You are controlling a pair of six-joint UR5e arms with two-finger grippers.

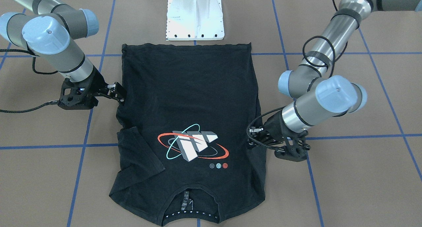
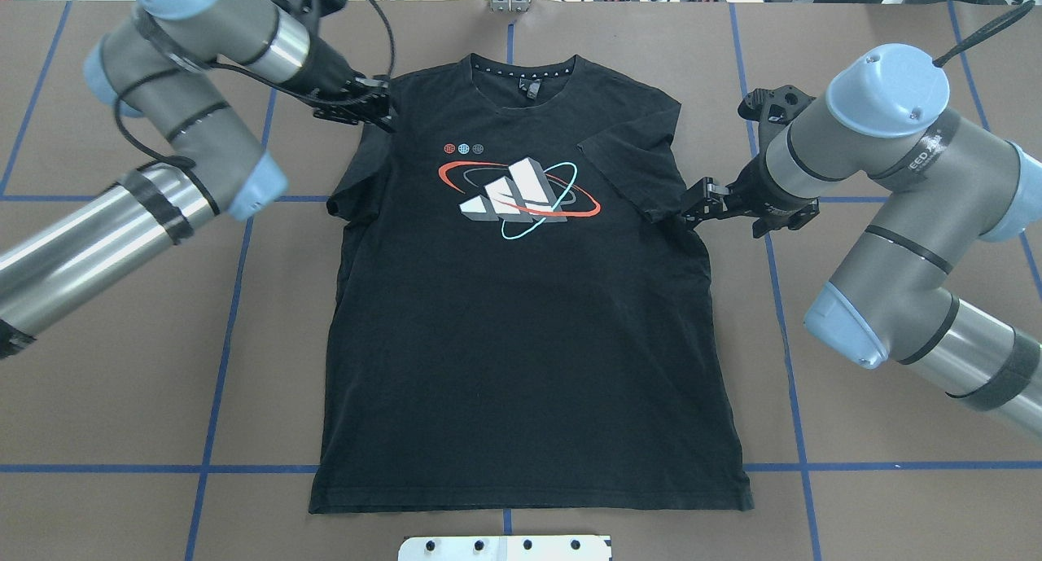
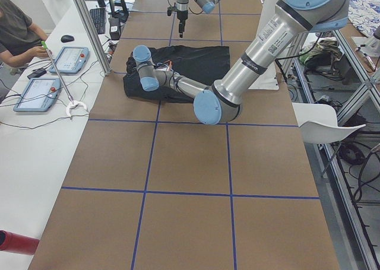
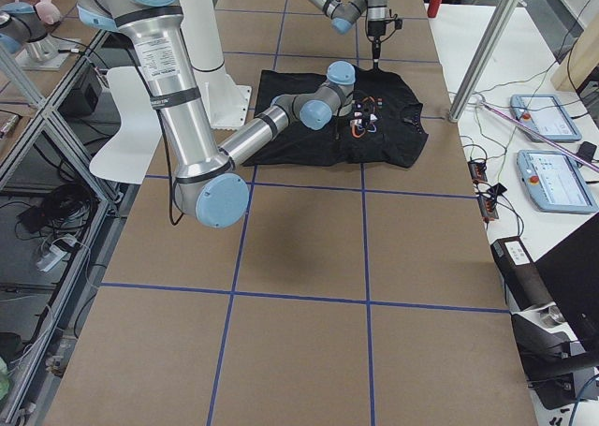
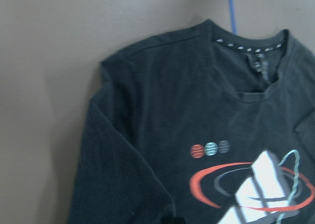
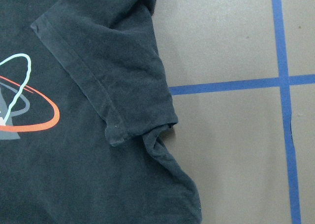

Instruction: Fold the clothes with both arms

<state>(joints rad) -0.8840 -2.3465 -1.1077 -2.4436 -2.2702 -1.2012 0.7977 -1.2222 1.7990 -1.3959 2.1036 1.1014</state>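
On the brown worktop [image 2: 855, 479], crossed by blue tape lines [image 2: 230, 317], we see the black T-shirt [image 2: 521, 333] lying flat, logo [image 2: 517, 190] upward, its collar [image 2: 525, 66] on the side far from the white base mount [image 1: 195, 19]; the sleeve [image 2: 631, 170] on the robot's right is folded inward over the chest; the left gripper [image 2: 384, 113] sits at the shoulder edge; the right gripper [image 2: 690, 209] sits at the side edge just below the folded sleeve; the left gripper is closed; we cannot tell whether the right gripper is apart or clamped on cloth.
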